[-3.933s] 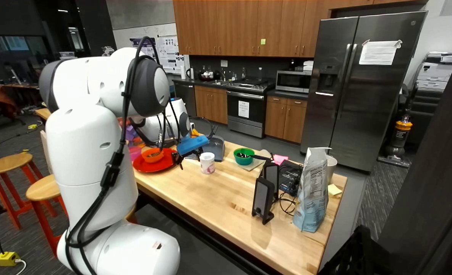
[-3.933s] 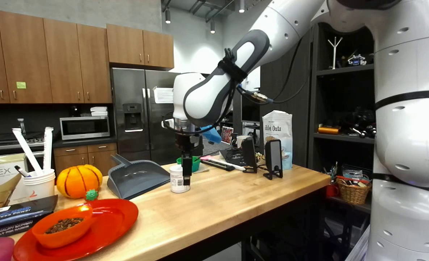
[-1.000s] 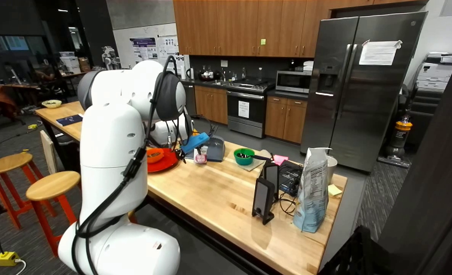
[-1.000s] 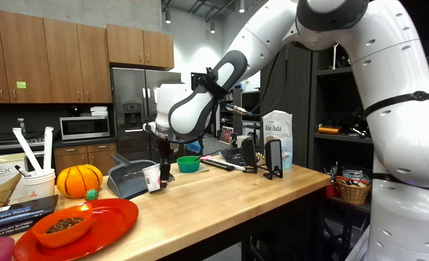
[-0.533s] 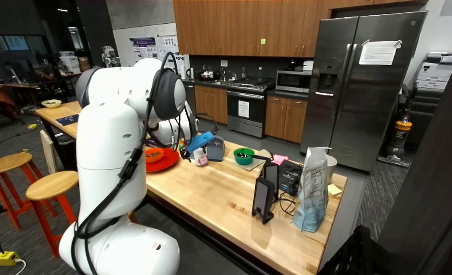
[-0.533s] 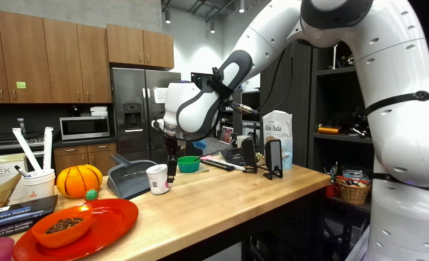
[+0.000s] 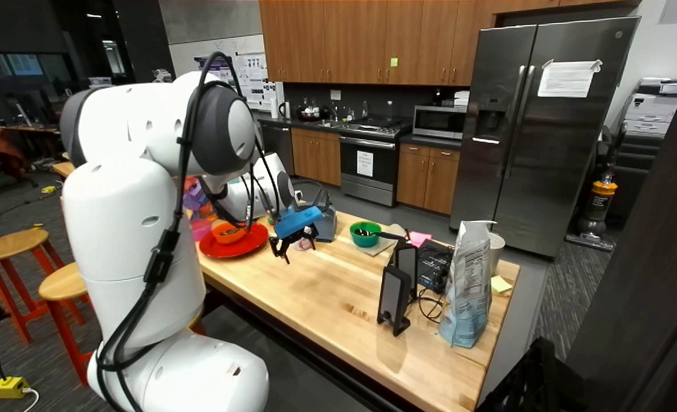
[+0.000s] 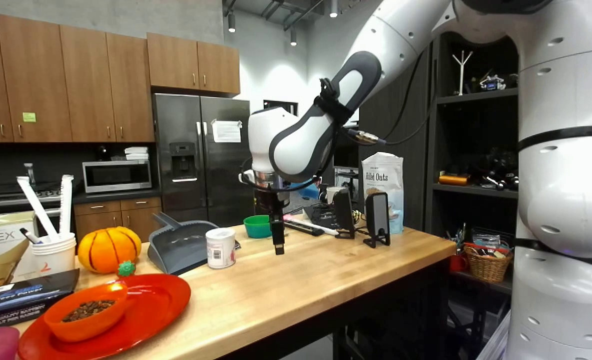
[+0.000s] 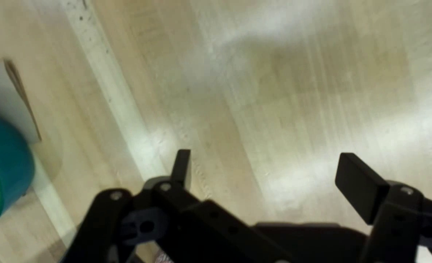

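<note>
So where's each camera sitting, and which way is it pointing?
Wrist view: on the wrist, facing down at the tabletop; the open end effector shows at the bottom.
In an exterior view: beside the arm, looking across the tabletop toward the stove; the arm fills the left.
In an exterior view: by the red plate, looking toward the oats bag; arm at right.
Both exterior views share the end effector, white tub and green bowl; the wrist view shows that bowl too.

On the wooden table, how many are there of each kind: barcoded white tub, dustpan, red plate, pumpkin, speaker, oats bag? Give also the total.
Barcoded white tub: 1
Dustpan: 1
Red plate: 1
Pumpkin: 1
Black speakers: 2
Oats bag: 1
Total: 7
</note>
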Action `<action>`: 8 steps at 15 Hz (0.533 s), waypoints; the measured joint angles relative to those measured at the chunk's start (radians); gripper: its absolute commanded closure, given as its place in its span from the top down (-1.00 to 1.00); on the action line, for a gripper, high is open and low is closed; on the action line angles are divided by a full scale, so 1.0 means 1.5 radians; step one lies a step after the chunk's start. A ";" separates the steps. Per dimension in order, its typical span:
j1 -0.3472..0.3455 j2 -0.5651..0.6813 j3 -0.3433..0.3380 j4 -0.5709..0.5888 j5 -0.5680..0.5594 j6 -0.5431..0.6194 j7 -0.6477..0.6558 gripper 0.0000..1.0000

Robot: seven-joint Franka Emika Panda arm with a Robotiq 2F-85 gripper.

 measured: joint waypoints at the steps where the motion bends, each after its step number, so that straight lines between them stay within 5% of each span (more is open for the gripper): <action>1: 0.001 -0.014 0.002 -0.016 0.010 -0.016 0.000 1.00; 8: 0.019 -0.039 0.013 -0.054 0.055 -0.056 -0.001 1.00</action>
